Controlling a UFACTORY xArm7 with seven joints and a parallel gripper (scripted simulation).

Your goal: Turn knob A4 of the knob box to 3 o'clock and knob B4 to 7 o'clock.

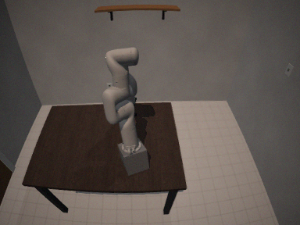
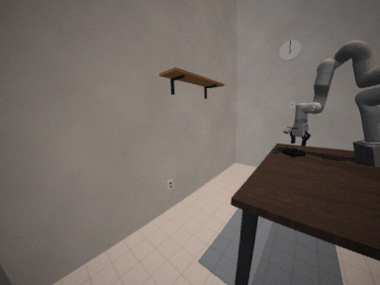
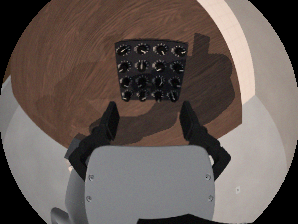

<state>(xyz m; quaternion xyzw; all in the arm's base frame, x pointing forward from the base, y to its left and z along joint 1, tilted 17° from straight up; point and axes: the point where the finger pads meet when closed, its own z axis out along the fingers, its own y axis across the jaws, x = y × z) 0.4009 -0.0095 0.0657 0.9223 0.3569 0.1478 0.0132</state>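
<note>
The black knob box [image 2: 294,154] [image 3: 152,41] stands on the table near its far end, with four rows of four dark knobs on top. In the wrist view it lies above the gripper, and white marks and lines show on the knobs. The printed names and the socket cannot be made out, so I cannot tell which row is A. The second knob [image 3: 142,65] of the second row from the top has its line about upright in the image. My gripper [image 2: 298,142] [image 3: 149,109] is open and empty, above the table and apart from the box. The arm hides the box in the top view.
The dark wooden table [image 1: 78,148] [image 2: 317,188] [image 3: 50,55] carries the arm's grey base [image 1: 137,162] [image 2: 367,153]. The arm's shadow falls beside the box. The table's edge passes to the right of the box in the wrist view. A shelf [image 1: 137,8] [image 2: 195,78] hangs on the wall.
</note>
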